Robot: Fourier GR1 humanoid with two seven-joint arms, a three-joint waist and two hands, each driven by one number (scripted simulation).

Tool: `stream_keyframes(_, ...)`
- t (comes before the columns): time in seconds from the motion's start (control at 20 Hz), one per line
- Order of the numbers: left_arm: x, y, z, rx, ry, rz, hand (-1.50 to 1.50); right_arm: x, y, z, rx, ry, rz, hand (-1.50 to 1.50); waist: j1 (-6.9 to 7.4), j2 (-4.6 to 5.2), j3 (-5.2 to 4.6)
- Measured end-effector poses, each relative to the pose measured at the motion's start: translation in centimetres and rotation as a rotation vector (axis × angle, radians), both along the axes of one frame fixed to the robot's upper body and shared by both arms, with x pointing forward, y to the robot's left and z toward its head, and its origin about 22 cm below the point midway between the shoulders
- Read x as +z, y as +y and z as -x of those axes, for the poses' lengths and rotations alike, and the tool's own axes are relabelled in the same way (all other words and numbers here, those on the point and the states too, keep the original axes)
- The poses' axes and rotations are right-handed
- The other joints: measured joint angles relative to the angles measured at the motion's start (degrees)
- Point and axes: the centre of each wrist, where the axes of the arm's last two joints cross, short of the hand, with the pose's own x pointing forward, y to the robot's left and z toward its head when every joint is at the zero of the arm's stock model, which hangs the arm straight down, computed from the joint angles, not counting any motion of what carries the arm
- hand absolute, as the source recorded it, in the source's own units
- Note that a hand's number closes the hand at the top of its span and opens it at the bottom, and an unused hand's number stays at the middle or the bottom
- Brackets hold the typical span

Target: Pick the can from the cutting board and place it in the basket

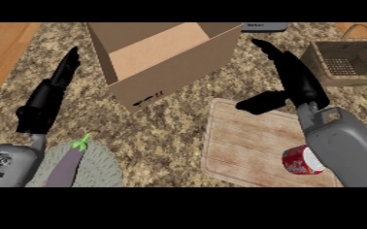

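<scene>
- Honestly not much was readable. The cardboard box point(168, 60) had small black marks printed low on its front side, but I couldn't make out what they said.
- The red can point(301, 160) showed some white patterning on its label, too blurry to read as a brand.
- A dark grey thing point(264, 26) at the top edge had a tiny dark line of lettering, unreadable too.

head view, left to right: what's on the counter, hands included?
Left hand → eggplant on a round mat → open cardboard box → cutting board → right hand → red can → basket.
</scene>
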Motion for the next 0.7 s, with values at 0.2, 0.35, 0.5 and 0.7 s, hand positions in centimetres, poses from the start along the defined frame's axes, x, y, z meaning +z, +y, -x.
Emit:
stream_keyframes(0.2, 0.4, 0.0, -0.3, -0.002, -0.005, 0.0, 0.0, 2.7, -0.7, -0.6, 0.111, 0.2, 0.23, -1.5, 0.37, 0.28, 0.07)
stream_keyframes(0.35, 0.2, 0.1, -0.2, -0.006, -0.003, 0.001, 0.0, 5.3, -1.6, -1.4, 0.192, 0.318, 0.308, -1.5, 0.64, 0.42, 0.14)
stream_keyframes(0.5, 0.4, -0.1, -0.2, -0.012, -0.005, 0.006, 0.0, 7.5, -2.7, -2.4, 0.254, 0.4, 0.318, -1.5, 0.73, 0.52, 0.23)
stream_keyframes(0.7, 0.4, -0.2, 0.1, -0.014, -0.006, 0.011, 0.0, 8.2, -4.0, -2.9, 0.304, 0.501, 0.327, -1.5, 0.54, 0.53, 0.33)
